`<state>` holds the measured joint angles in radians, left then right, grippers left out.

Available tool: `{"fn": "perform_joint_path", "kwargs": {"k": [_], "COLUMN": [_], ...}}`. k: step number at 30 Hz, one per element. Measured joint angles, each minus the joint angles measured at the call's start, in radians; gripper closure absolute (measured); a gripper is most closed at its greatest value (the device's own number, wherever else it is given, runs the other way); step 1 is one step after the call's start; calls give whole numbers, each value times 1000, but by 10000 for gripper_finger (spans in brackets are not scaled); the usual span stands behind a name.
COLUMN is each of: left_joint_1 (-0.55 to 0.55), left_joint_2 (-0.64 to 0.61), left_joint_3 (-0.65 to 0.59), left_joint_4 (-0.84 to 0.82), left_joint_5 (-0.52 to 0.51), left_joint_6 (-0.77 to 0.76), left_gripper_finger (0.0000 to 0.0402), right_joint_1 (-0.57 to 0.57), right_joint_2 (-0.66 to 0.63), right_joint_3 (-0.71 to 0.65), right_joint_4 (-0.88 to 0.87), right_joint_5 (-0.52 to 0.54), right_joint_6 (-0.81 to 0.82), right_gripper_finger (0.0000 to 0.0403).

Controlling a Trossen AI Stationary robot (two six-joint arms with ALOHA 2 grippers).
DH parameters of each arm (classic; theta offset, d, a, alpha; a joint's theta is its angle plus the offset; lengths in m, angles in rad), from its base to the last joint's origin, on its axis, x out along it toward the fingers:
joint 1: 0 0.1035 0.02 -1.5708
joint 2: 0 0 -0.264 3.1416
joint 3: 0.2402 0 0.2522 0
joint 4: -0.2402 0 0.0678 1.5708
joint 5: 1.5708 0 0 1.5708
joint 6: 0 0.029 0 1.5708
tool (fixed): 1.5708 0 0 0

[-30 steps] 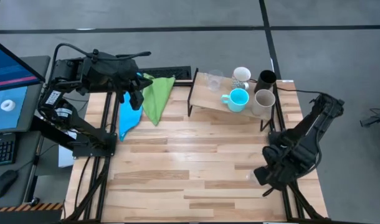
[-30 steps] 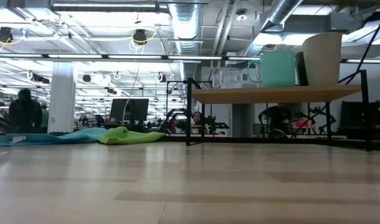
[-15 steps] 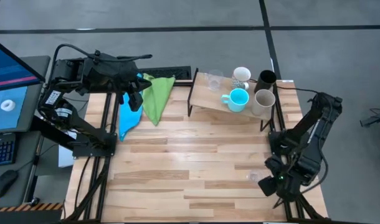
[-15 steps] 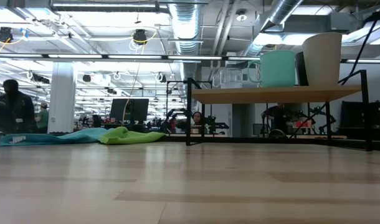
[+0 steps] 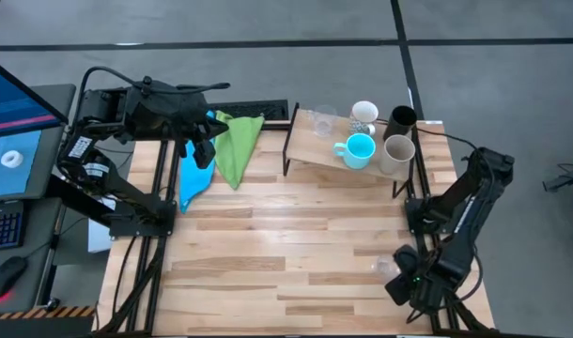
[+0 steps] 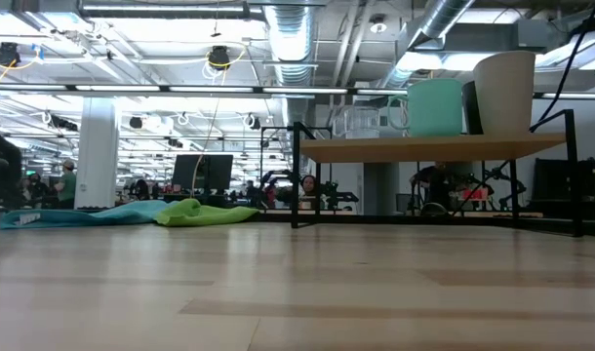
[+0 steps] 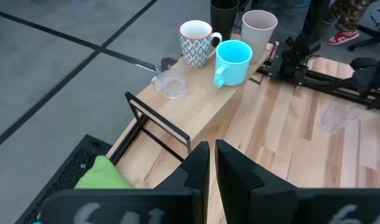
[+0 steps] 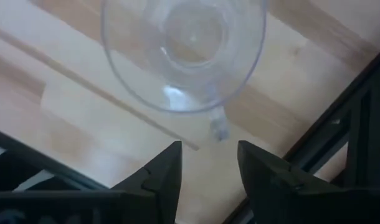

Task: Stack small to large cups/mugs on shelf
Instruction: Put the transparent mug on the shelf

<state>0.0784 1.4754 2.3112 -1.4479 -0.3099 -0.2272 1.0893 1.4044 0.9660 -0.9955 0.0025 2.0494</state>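
Note:
The shelf (image 5: 317, 150) stands at the table's far right and carries a clear cup (image 5: 322, 120), a white patterned mug (image 7: 197, 42), a tall black cup (image 5: 400, 119), a cyan mug (image 5: 358, 150) and a beige tumbler (image 5: 397, 155). A second clear cup (image 8: 184, 53) stands upright on the table near the right edge. My right gripper (image 8: 209, 180) hangs open just above it, pointing down, the cup's small handle (image 8: 219, 127) ahead of the gap between its fingers. My left gripper (image 7: 212, 168) waits shut, high over the table's far left.
A green cloth (image 5: 236, 146) and a blue cloth (image 5: 193, 175) lie at the far left of the table. The table's dark frame rail (image 8: 339, 118) runs close beside the clear cup. Bare plank top (image 5: 286, 244) spreads across the middle.
My right gripper has gone toward the table's near edge and down, ending over the clear cup on the table. The cup has stayed where it was.

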Motion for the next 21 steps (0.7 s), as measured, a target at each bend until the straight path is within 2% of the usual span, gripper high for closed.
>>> {"fn": "perform_joint_path", "kwargs": {"k": [13, 21], "left_joint_1": [0, 0], "left_joint_2": [0, 0], "left_joint_3": [0, 0], "left_joint_4": [2, 2], "left_joint_5": [1, 1], "left_joint_6": [-13, -1], "left_gripper_finger": [383, 383], "right_joint_1": [-5, -5], "right_joint_2": [11, 11], "right_joint_3": [-61, -61], "right_joint_4": [9, 10], "right_joint_5": [25, 22], "right_joint_6": [-16, -33], "right_gripper_finger": [239, 338]}}
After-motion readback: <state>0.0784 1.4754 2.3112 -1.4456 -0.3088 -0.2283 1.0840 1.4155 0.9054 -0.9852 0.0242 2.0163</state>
